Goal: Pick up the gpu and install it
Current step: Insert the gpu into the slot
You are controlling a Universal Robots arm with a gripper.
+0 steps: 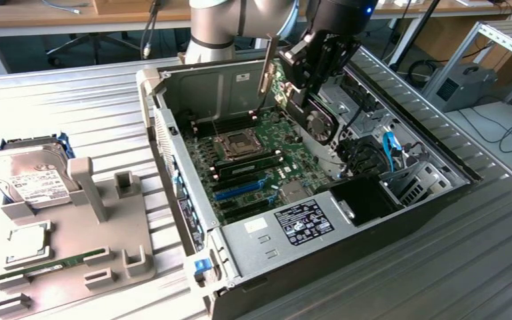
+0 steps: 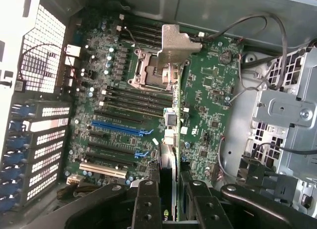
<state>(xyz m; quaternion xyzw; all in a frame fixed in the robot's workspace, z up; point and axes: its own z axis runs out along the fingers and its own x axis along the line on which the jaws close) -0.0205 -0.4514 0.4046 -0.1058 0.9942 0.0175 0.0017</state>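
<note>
One gripper (image 1: 316, 80) pinching gpu (image 2: 176, 41) above open case (image 1: 229, 83); ribbed metal table (image 1: 69, 113), desk (image 1: 61, 13) behind.

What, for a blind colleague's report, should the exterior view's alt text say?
A robot gripper holds a graphics card upright above the motherboard of an open computer case. A hard drive rests in a grey holder at the exterior view's left.

Computer case (image 1: 265, 267): open, lying on the ribbed metal table (image 1: 452, 267); motherboard (image 1: 256, 167) inside
CPU socket (image 1: 238, 143): on the motherboard, beyond the blue slot (image 1: 238, 190)
Grey holder (image 1: 118, 230): on the exterior view's left of the case; hard drive (image 1: 29, 180) at its far end; memory stick (image 1: 47, 265) near its near end
</note>
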